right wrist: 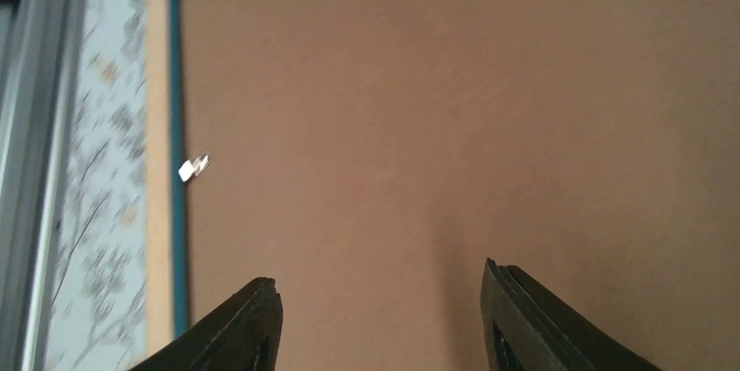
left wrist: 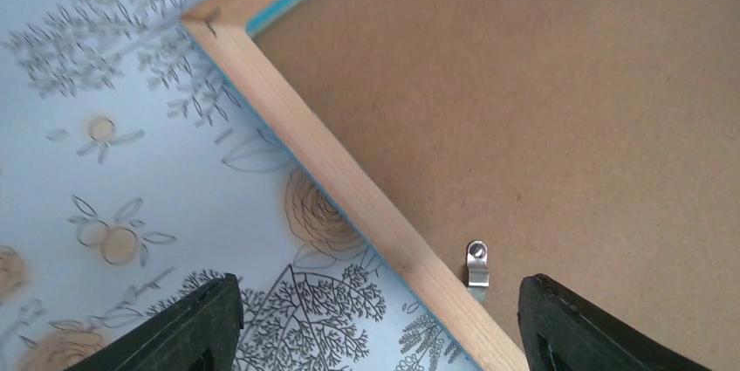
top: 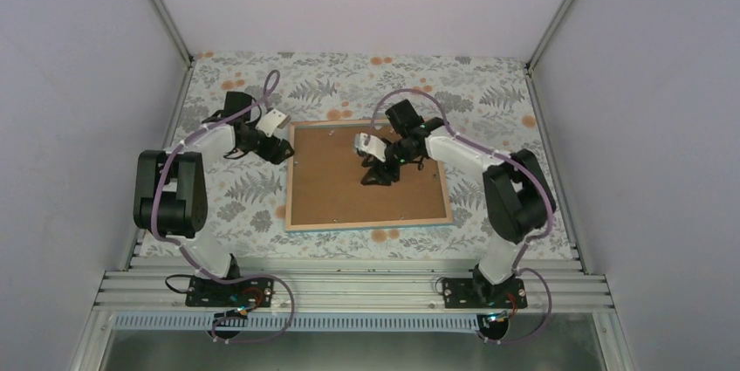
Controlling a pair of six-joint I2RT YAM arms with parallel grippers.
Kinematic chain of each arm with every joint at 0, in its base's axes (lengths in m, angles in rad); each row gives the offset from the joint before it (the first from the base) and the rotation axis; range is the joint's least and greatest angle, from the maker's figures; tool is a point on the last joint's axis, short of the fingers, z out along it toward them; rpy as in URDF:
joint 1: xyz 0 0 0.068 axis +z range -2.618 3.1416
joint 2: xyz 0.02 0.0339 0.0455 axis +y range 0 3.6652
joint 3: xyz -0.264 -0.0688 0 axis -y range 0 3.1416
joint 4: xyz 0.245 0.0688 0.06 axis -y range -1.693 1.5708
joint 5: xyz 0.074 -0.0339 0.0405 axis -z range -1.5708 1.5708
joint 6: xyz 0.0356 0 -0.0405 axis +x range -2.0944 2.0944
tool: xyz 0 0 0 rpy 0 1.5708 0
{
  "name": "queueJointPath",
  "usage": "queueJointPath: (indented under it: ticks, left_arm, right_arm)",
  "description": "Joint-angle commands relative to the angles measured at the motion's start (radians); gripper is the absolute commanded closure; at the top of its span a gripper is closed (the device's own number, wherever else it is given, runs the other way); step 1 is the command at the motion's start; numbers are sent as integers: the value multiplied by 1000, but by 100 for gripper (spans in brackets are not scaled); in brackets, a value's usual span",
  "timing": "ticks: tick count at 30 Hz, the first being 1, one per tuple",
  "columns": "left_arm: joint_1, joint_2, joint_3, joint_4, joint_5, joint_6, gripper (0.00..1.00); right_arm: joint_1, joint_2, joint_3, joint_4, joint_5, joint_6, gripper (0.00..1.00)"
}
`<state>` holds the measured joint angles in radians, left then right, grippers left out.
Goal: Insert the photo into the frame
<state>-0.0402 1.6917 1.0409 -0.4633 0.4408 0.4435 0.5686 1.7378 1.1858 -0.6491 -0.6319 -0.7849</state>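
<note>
The frame (top: 367, 225) lies face down in the middle of the table, light wood back up, with a thin turquoise inner edge showing. The brown backing board (top: 349, 188) fills it. The photo is hidden. My left gripper (top: 281, 151) is open and empty at the frame's far left corner; in the left wrist view (left wrist: 375, 323) it straddles the wood rail (left wrist: 349, 188) beside a small metal clip (left wrist: 476, 264). My right gripper (top: 377, 177) is open and empty just above the board's middle; in the right wrist view (right wrist: 380, 319) only board (right wrist: 454, 109) lies between the fingers.
The table has a pale blue floral cloth (top: 244, 188). Grey walls and metal posts close in the left, right and back. An aluminium rail (top: 349, 288) runs along the near edge. Another metal clip (right wrist: 193, 167) sits at the frame's inner edge in the right wrist view.
</note>
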Motion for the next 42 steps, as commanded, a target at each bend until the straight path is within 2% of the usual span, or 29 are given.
queueJointPath:
  ticks: [1, 3, 6, 9, 15, 20, 28, 35, 42]
  left_arm:
    - [0, 37, -23, -14, -11, 5, 22]
    - [-2, 41, -21, -29, 10, 82, 26]
    - [-4, 19, -12, -63, 28, 285, 29]
    - [-11, -5, -17, -95, 6, 476, 32]
    - [-54, 16, 33, -135, -45, 635, 40]
    - [-84, 97, 149, -227, -73, 668, 47]
    - [-171, 157, 247, -327, -163, 662, 47]
    - [-244, 206, 291, -364, -276, 649, 50]
    - [-270, 243, 294, -392, -369, 694, 54]
  right_arm:
    - [25, 111, 94, 170, -29, 258, 45]
    - [50, 165, 150, 184, -27, 313, 48]
    - [77, 242, 209, 211, -29, 399, 56]
    - [94, 287, 220, 232, -41, 444, 60]
    - [111, 329, 177, 241, -26, 418, 70]
    - [111, 233, 26, 308, 17, 348, 74]
    - [123, 69, -132, 371, 34, 251, 76]
    - [169, 46, -218, 366, 98, 156, 78]
    - [194, 23, -285, 370, 144, 86, 79]
